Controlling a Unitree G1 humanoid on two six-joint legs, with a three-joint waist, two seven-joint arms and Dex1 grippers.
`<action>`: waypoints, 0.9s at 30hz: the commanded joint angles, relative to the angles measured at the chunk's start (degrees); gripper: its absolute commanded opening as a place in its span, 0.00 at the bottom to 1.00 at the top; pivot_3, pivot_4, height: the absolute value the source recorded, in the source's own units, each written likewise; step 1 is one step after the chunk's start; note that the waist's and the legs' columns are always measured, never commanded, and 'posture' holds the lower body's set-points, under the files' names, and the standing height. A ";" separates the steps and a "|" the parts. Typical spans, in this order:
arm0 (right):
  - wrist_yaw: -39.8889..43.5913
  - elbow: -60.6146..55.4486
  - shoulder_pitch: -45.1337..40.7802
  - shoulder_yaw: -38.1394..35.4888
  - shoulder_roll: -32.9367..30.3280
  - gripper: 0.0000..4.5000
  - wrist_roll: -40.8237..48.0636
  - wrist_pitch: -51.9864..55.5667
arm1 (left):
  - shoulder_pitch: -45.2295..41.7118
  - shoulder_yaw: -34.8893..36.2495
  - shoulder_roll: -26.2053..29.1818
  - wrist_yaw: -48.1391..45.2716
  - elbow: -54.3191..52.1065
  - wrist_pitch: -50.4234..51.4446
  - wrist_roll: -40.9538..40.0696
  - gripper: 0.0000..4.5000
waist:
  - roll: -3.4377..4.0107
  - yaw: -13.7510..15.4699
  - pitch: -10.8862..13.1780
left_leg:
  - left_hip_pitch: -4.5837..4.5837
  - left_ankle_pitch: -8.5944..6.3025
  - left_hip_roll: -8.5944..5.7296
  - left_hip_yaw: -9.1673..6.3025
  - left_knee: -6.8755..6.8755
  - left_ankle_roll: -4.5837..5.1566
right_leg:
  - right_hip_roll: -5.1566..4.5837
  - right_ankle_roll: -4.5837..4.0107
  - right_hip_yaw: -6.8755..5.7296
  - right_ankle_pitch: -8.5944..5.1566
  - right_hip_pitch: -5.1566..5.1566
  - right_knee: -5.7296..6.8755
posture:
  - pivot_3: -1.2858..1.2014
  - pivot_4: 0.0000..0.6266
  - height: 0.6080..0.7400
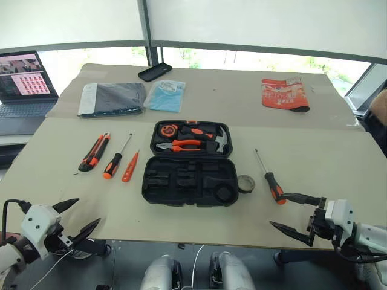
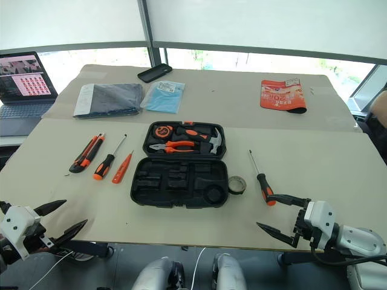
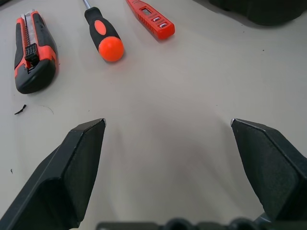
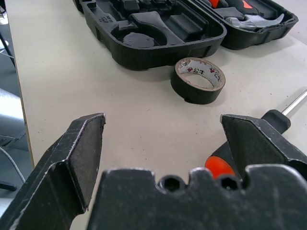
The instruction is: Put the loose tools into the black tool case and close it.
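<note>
Black fingers of the left gripper [image 1: 75, 216] stand spread wide at the table's near edge, holding nothing. Beyond lie the utility knife [image 1: 94, 152], a screwdriver [image 1: 115, 158] and the tester screwdriver [image 1: 130, 167]. The black tool case [image 1: 189, 164] lies open mid-table, tape roll [image 1: 245, 183] just beside it. The right gripper [image 1: 296, 214], jaws equally wide and empty, hovers near the second screwdriver [image 1: 270, 178].

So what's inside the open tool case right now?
The black tool case: far half holds pliers, hammer and a tape measure; near half's slots sit empty. Anything beneath those tools is hidden.
</note>
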 commanded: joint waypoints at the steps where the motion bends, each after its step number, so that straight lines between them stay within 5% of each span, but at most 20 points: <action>1: -4.08 -2.42 -5.68 1.26 3.53 0.99 0.54 0.08 | 0.06 4.92 -0.45 4.21 -2.76 7.63 -6.12 1.00 | 0.00 0.00 0.00 | 0.00 0.00 0.00 0.00 0.00 0.00 | 0.00 0.00 0.00 0.00 0.00 0.00 | 0.52 0.24 1.00; 6: -8.52 -10.65 -16.30 6.80 10.02 0.99 6.15 9.04 | 3.37 13.87 -3.17 15.14 -8.33 28.47 -18.51 1.00 | -0.18 -1.54 0.11 | -0.12 0.13 0.39 -0.01 0.08 -0.23 | 0.04 0.44 -0.25 0.27 -0.08 0.04 | 0.52 0.24 1.00; 15: -7.50 -12.55 -20.11 10.01 12.04 0.99 6.14 10.59 | -0.18 17.86 -5.15 27.13 -16.47 43.44 -29.95 1.00 | -0.18 0.27 0.09 | -0.01 0.04 0.32 0.04 0.18 -0.71 | 0.11 0.34 -0.27 0.31 0.00 0.08 | 0.52 0.24 1.00; 26: -6.08 -9.26 -21.84 11.87 13.36 0.99 3.99 8.76 | -32.10 -1.68 5.55 36.80 -4.12 55.65 -23.45 1.00 | -0.21 -0.37 0.07 | 0.21 0.23 0.20 0.28 0.20 -1.02 | 0.35 0.20 -0.02 0.51 0.01 0.45 | 0.52 0.24 1.00; 27: -5.98 -8.88 -22.18 11.95 13.49 1.00 3.89 8.67 | -35.47 -3.97 5.54 37.11 -1.97 55.83 -21.97 0.94 | -0.22 -0.47 0.08 | 0.20 0.27 0.20 0.28 0.20 -1.09 | 0.44 0.19 -0.02 0.51 -0.01 0.47 | 0.52 0.24 1.00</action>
